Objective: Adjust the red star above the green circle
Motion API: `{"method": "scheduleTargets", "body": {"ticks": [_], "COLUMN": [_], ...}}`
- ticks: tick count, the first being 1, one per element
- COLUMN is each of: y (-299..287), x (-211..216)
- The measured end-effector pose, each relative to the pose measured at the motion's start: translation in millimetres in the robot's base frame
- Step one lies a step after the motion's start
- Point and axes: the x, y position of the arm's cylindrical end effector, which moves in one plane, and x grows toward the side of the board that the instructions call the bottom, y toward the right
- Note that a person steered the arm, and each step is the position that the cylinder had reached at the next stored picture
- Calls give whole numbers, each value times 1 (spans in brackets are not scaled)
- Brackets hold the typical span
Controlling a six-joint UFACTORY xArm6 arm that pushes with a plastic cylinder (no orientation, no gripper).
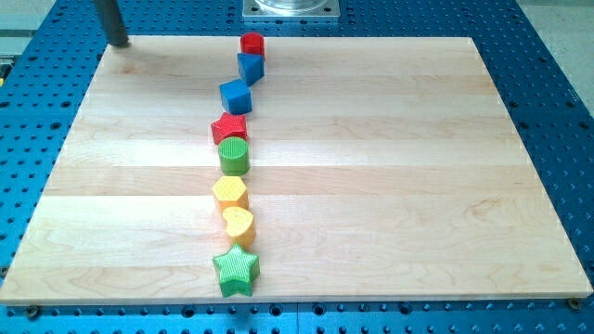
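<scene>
Pale wooden board (390, 186), planked, resting on a blue perforated table (557, 83). Metal mounting plate (290, 8) at the view's top edge. Blocks standing in a rough column down the board's middle: red cylinder (252, 43) at the top; blue block (251, 66) touching it below; second blue block (236, 95) just beneath; then, further down, yellow hexagon (229, 192), yellow heart (238, 224) touching it, and green star (236, 270) nearest the bottom edge.
</scene>
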Motion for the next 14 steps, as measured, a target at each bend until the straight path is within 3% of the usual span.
{"method": "scheduleTargets", "body": {"ticks": [2, 3, 4, 14], "y": [102, 151, 158, 179], "x": [153, 204, 219, 177]}}
